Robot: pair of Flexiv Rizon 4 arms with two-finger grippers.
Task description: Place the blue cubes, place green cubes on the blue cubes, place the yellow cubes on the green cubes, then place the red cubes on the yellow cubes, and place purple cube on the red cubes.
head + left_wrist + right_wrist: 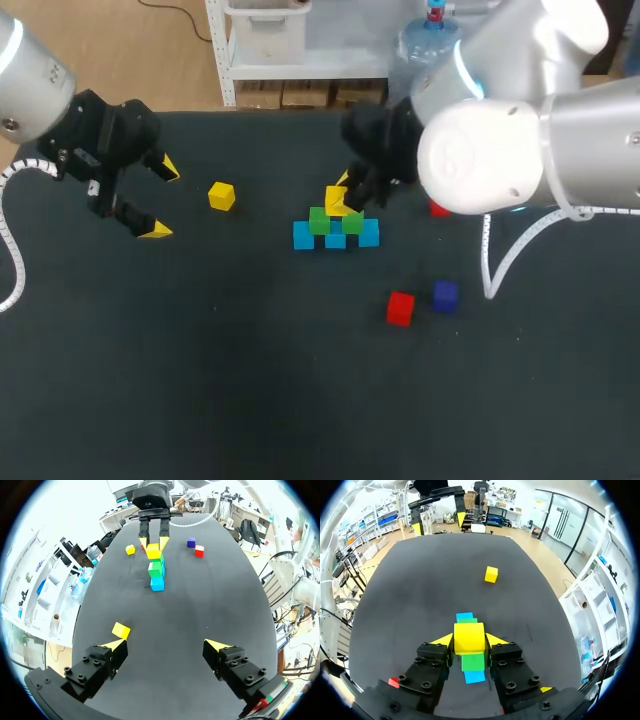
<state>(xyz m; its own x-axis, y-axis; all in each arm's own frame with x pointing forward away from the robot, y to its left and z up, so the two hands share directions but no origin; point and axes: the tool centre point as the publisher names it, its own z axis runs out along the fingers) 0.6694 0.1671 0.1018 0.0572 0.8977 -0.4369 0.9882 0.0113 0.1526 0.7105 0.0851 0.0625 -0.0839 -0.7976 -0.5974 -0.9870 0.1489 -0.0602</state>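
While the left claw (160,200) hangs at nine o'clock over the worktop (250,380), its yellow tips wide apart and nothing between them, the building is at the middle. A loose yellow cube (221,196) lies between that claw and the stack, at ten o'clock from the stack. The base looks done: three blue cubes (303,236) stand in a row with small gaps between them, with two green cubes (320,221) set on them. The right claw (470,641) is clamped on the held yellow cube (336,201), a finger on either side, right above the green layer. Whether that cube rests there yet I cannot tell.

I judge the yellow layer to be in hand, with the loose yellow, the reds and the purple left. At four o'clock from the stack lies a red cube (400,308), and just beside it, at its three o'clock, the purple cube (445,295). A second red cube (438,209) peeps out beside the right arm at two o'clock. All are small, sharp-edged blocks of plain matte colour. The worktop is dark, dull and cloth-like.
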